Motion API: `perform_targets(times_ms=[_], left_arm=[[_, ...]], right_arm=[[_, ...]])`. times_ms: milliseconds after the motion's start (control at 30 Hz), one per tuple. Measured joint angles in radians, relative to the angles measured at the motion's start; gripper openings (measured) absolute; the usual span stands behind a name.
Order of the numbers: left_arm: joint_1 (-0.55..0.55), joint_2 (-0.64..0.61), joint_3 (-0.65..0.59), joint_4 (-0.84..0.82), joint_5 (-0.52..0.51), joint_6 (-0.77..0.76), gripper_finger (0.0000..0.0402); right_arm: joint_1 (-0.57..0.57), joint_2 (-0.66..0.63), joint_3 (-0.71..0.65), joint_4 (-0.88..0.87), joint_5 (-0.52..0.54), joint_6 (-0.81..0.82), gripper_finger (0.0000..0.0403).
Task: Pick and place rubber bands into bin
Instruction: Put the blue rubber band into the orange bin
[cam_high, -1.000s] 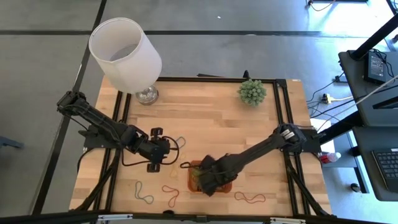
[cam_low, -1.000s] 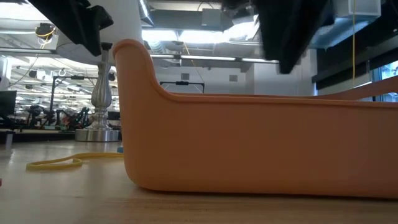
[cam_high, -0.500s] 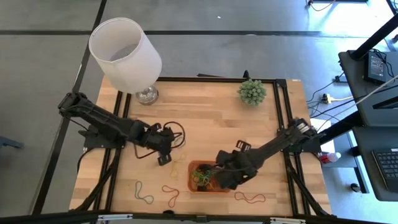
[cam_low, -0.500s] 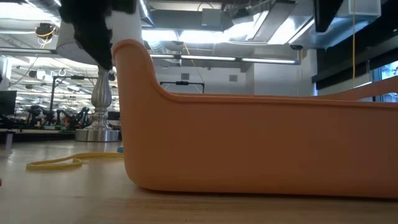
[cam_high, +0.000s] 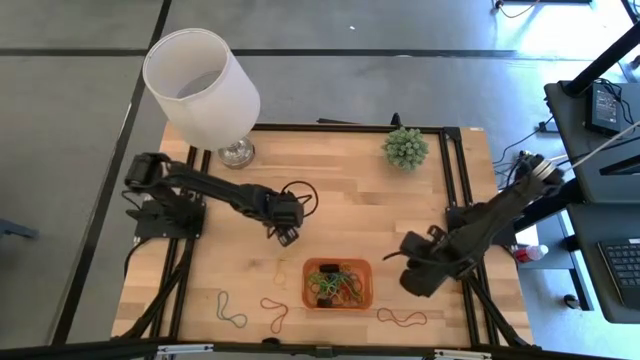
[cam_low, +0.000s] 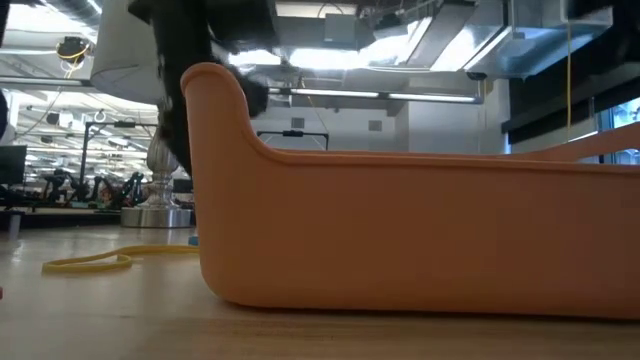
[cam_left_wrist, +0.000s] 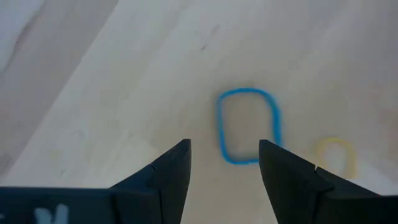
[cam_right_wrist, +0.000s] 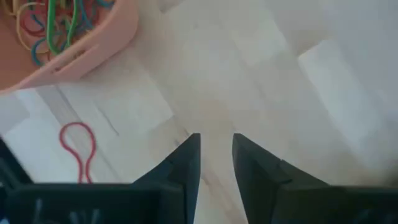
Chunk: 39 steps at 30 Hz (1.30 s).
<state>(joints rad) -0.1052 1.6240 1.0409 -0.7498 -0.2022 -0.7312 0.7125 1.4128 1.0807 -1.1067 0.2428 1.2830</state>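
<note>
The orange bin (cam_high: 338, 284) sits near the table's front middle with several coloured rubber bands (cam_right_wrist: 46, 25) inside. Loose rubber bands lie flat on the wood: two blue ones (cam_left_wrist: 247, 124), a yellow one (cam_left_wrist: 336, 155) and two red ones (cam_high: 275, 313) (cam_right_wrist: 78, 149). My left gripper (cam_left_wrist: 224, 155) hovers open, pointing down just short of a blue band, left of and beyond the bin. My right gripper (cam_right_wrist: 216, 155) hangs over bare wood to the right of the bin, its fingers a narrow gap apart with nothing between them.
A white-shaded lamp (cam_high: 205, 85) stands at the far left corner, its metal base (cam_low: 160, 210) showing in the low view. A small green plant (cam_high: 405, 147) sits at the far right. Bare wood lies between the bin and the plant.
My right gripper has swung from above the bin toward the table's right edge, uncovering the bands in the bin. My left gripper has moved toward the right and slightly far, sinking and rolling as it went. The bands on the table have stayed put.
</note>
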Motion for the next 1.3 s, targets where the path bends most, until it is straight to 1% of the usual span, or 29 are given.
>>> perform_targets(times_ms=[167, 267, 333, 400, 433, 533, 567, 633, 700, 767, 833, 900, 1033, 1167, 1300], left_arm=[[0.025, 0.103, 0.0, 0.061, 0.005, -0.015, 0.0182], [0.025, 0.16, 0.0, 0.111, 0.0, -0.019, 0.0179], [0.025, 0.192, 0.002, 0.116, -0.006, -0.04, 0.0165], [0.024, 0.215, 0.007, 0.113, -0.008, -0.075, 0.0136], [0.024, 0.225, 0.008, 0.109, -0.006, -0.09, 0.0114], [0.022, 0.233, 0.008, 0.095, 0.002, -0.131, 0.003], [0.019, 0.229, 0.008, 0.089, 0.001, -0.149, 0.0017], [0.011, 0.208, 0.024, 0.068, 0.002, -0.171, 0.0006], [-0.002, 0.184, 0.054, 0.015, 0.054, -0.174, 0.0003], [-0.021, 0.136, 0.11, -0.046, 0.059, -0.173, 0.0003], [-0.037, 0.099, 0.179, -0.114, 0.028, -0.173, 0.0003], [-0.054, 0.087, 0.25, -0.195, -0.01, -0.16, 0.0003], [-0.105, 0.085, 0.444, -0.291, -0.016, -0.109, 0.0003], [-0.147, 0.147, 0.634, -0.312, -0.042, -0.095, 0.0003], [-0.187, 0.262, 0.832, -0.313, -0.048, -0.059, 0.0003]], right_arm=[[0.056, -0.118, -0.174, 0.153, 0.0, 0.094, 0.0097], [0.08, -0.159, -0.238, 0.223, 0.0, 0.13, 0.0097], [0.092, -0.173, -0.264, 0.266, 0.0, 0.13, 0.0097], [0.1, -0.183, -0.281, 0.3, 0.0, 0.129, 0.0097], [0.104, -0.186, -0.286, 0.311, 0.0, 0.129, 0.0097], [0.108, -0.185, -0.288, 0.329, 0.0, 0.126, 0.0097], [0.111, -0.185, -0.288, 0.329, 0.001, 0.126, 0.0097], [0.112, -0.185, -0.288, 0.327, 0.0, 0.124, 0.0097], [0.118, -0.185, -0.288, 0.326, 0.001, 0.113, 0.0097], [0.119, -0.185, -0.288, 0.326, 0.0, 0.088, 0.0097], [0.119, -0.185, -0.288, 0.326, 0.001, 0.062, 0.0097], [0.119, -0.185, -0.288, 0.324, 0.001, 0.044, 0.0097], [0.119, -0.185, -0.288, 0.321, 0.003, -0.001, 0.0097], [0.119, -0.185, -0.288, 0.299, 0.048, -0.009, 0.0097], [0.118, -0.185, -0.288, 0.279, 0.091, -0.009, 0.0097]])
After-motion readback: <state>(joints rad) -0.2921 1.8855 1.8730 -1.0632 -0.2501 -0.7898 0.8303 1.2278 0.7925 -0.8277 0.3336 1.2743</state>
